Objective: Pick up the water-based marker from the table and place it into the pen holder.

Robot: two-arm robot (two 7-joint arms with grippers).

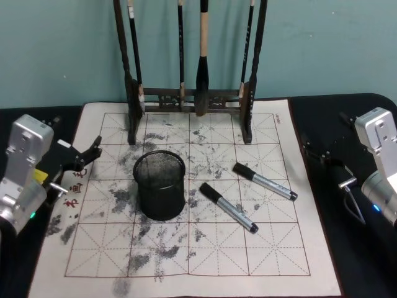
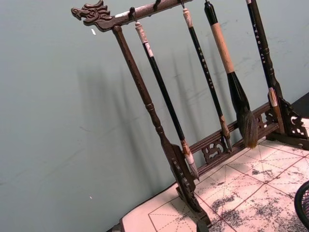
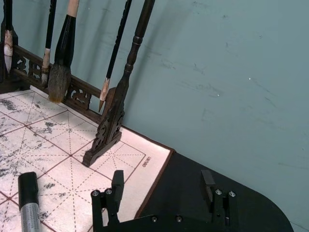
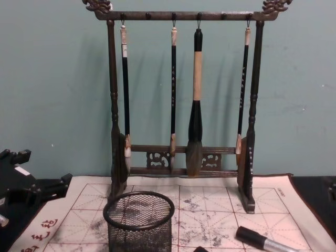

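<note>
Ink-blotched and ruled in red squares, the pale mat (image 1: 273,248) comes closest, covering most of the black desk (image 1: 363,273). On its left half stands one pen holder (image 1: 160,200), a black mesh cup with a thick round rim, upright on the grid.

Two markers lie flat on the mat to the right of the cup, apart from it and from each other. Both have silver barrels and black caps, and both slant the same way, caps toward the back left. The nearer marker (image 1: 228,208) is just beside the cup; the farther marker (image 1: 265,182) lies beyond it to the right. Nothing lies between either marker and the cup.

Behind the cup, at the mat's back edge, stands one tall dark wooden rack (image 4: 113,105) with carved ends. Four brushes hang from its top bar: three slim black ones and one thick brush (image 4: 197,79) with a pale handle.

One left tool (image 1: 77,131) hangs over the mat's left edge, its fingers spread and holding nothing. One right tool (image 3: 162,184) hangs over the bare desk right of the mat, also spread and holding nothing, well apart from the markers.

A plain teal wall (image 1: 322,49) closes the scene behind the rack.
</note>
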